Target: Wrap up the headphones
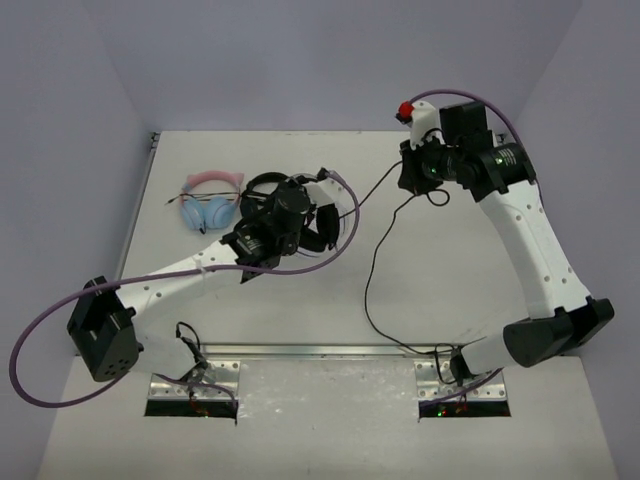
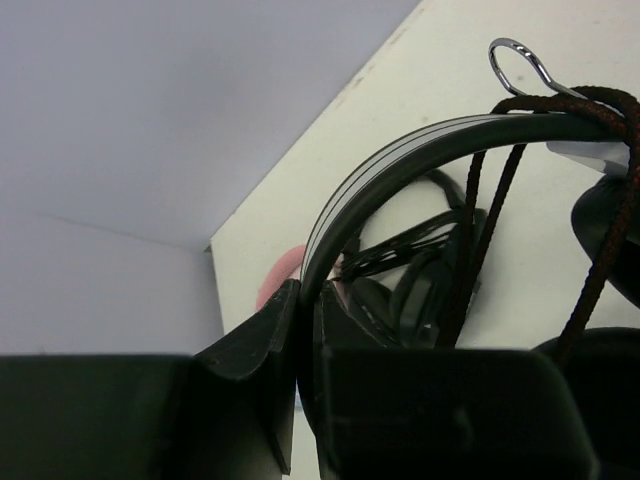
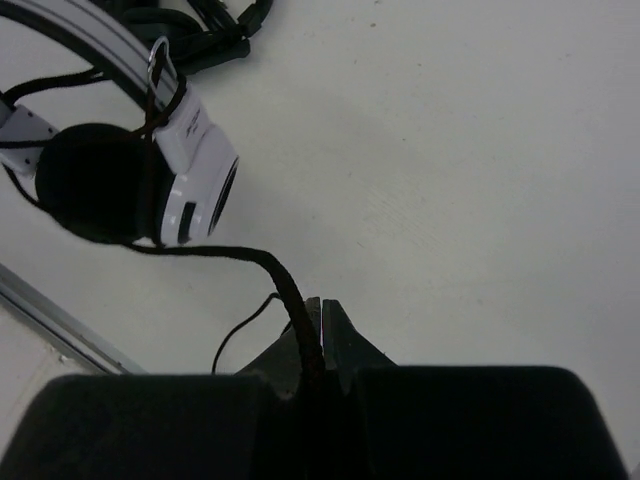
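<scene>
The big white table [image 1: 460, 285] has two robot arms on it. The left arm [image 1: 170, 275] reaches to the middle of the table. The right arm [image 1: 530, 230] bends up toward the far right part. The headphones [image 3: 195, 170] are near the middle of the table, right by the end of the left arm. They are white with a round black ear pad [image 3: 90, 185]. The left gripper [image 2: 303, 310] has its fingers squeezed tight on the curved headband [image 2: 400, 160]. The band sticks up out of the pinch. Some loops of the thin black cable [image 3: 270, 265] hang over the band. The cable goes from the white cup to the right gripper [image 3: 320, 320], whose fingers are pressed together on it. More cable trails across the table toward the near edge. Just left of the headphones lies an all-black pair [image 1: 262, 185]. A pink and blue pair with cat ears [image 1: 210, 203] sits to the left of that, close by.
</scene>
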{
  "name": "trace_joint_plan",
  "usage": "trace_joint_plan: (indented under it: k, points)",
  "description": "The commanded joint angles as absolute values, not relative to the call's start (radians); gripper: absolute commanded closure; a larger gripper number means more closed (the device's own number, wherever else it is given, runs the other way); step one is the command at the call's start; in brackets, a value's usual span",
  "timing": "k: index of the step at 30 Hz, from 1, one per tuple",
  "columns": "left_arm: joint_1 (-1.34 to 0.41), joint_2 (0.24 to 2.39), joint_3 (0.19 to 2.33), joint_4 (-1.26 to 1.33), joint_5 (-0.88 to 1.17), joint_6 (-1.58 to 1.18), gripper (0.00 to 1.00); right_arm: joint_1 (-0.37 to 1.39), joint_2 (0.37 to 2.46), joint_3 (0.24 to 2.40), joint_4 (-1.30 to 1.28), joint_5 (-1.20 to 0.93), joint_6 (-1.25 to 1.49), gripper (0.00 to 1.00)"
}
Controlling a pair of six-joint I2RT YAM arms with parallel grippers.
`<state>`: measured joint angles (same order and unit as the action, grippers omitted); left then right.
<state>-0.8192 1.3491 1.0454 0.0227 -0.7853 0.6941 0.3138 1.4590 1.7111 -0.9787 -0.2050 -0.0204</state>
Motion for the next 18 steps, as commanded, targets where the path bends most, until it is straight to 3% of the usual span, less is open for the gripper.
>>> trace_joint_plan:
  k: [1,14,18]
  points:
    - [-0.83,1.305,1.069,-0.001,-0.599,0.589,1.0,0.265,1.474,1.68,-0.862,-0.159,-0.021,0.99]
    - [-0.902,1.229,1.044,-0.262,-0.249,0.506,1.0,0.118,1.476,1.654,-0.766,-0.192,-0.006,0.99]
    - [-0.9,1.204,1.057,-0.25,-0.346,0.465,1.0,0.071,1.453,1.516,-0.684,-0.17,0.057,0.99]
